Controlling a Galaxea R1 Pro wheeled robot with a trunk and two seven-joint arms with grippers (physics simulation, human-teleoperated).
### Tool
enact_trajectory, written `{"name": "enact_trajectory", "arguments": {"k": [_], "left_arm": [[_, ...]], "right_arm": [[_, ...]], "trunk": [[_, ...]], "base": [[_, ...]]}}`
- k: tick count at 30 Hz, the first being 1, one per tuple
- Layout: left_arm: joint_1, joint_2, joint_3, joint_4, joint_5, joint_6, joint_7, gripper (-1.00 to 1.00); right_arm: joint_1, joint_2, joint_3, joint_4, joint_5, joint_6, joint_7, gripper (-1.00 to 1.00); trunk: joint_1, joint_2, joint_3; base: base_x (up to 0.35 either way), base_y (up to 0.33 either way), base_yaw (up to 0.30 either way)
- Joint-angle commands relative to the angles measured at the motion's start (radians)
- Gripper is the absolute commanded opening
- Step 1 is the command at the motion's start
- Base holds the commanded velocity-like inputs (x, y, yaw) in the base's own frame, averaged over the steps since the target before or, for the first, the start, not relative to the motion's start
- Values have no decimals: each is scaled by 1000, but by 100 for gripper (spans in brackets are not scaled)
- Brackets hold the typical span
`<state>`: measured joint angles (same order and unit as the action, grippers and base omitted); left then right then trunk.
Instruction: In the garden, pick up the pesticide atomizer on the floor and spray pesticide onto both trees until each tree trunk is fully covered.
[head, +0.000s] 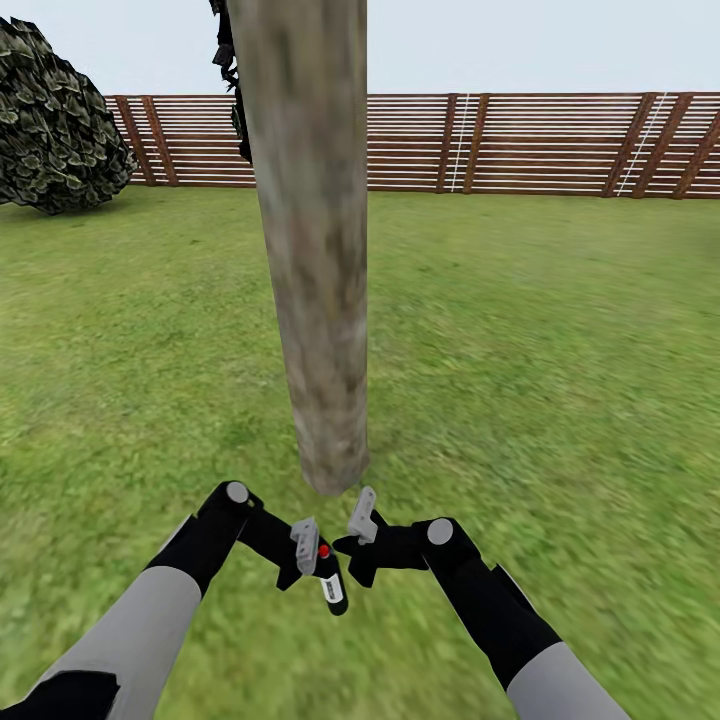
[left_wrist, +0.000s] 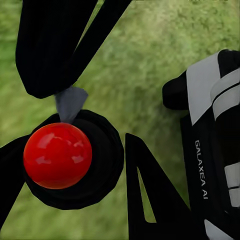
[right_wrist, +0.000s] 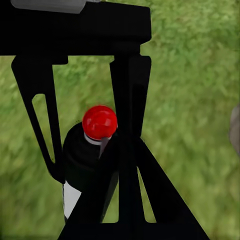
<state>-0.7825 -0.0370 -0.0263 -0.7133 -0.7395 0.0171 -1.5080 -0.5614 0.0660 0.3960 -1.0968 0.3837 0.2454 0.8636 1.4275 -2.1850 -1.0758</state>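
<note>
left end effector (head: 312, 562) apparently gripping atomizer (head: 330, 578) | trunk (head: 312, 240) just ahead

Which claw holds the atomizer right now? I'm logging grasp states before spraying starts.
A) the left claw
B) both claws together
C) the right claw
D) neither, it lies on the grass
A: in the head view the pesticide atomizer hangs from the left claw, off the grass in front of the tree trunk, while the right claw sits beside it, apart from the bottle; the left wrist view shows its red top between the claw's fingers.
</note>
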Motion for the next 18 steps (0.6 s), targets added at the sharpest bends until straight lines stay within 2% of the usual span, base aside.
{"name": "enact_trajectory", "arguments": {"k": [1, 12, 13, 14, 16, 18], "left_arm": [[0, -2, 0, 0, 0, 0, 0, -100], [-2, -9, 0, 0, 2, 0, 0, -100], [-12, 5, -2, 2, -106, 12, 2, -100], [-16, 6, 2, 3, -148, 15, 3, -100], [-19, 12, 6, 3, -184, 18, 6, -100], [-20, 24, 8, 3, -202, 19, 10, -100]], "right_arm": [[0, 0, 0, 0, 0, 0, 0, -100], [0, 0, 1, 1, 0, 0, 0, -100], [0, 0, 0, 0, 1, 0, 0, -100], [0, -1, -1, 1, 1, 0, 0, -100], [0, -1, -1, 1, 2, 0, 0, -100], [0, -3, -2, 1, 3, 0, 0, -100]], "trunk": [[0, 0, 0], [0, 0, 0], [0, 0, 0], [0, 0, 0], [0, 0, 0], [0, 0, 0]], "base": [[0, 0, 0], [0, 0, 0], [0, 0, 0], [0, 0, 0], [0, 0, 0], [0, 0, 0]]}}
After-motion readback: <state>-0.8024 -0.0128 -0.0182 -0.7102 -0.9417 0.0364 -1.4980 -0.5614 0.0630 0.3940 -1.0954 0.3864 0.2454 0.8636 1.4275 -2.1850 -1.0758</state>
